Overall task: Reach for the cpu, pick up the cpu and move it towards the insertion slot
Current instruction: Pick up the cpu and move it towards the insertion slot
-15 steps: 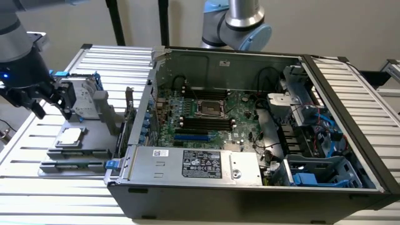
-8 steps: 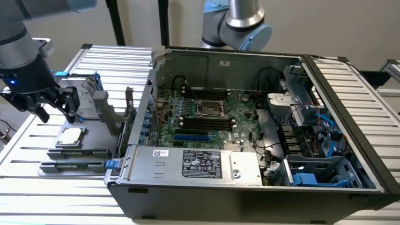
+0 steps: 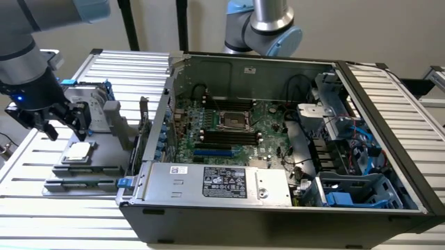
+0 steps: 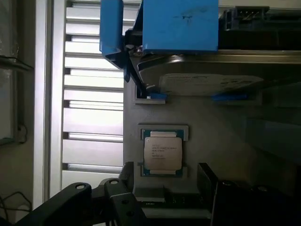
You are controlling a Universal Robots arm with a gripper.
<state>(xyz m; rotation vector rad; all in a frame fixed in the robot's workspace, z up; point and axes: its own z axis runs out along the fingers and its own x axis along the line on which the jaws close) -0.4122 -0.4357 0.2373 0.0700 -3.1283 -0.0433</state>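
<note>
Slatted table [image 3: 62,221]: spread and empty, the claw [image 3: 66,136] hangs just above the cpu [image 3: 78,152], which lies flat mid-tray [image 3: 106,156], near the drive [image 3: 94,101]. Best to centre over it, drop straight and pinch opposite edges level.

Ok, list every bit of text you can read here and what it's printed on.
No text here can be read.
cpu: several printed lines on its metal top, too blurred to read.
power supply label: black panel with logos and fine print, too small to read.
white sticker beside it: too small to read.
</note>
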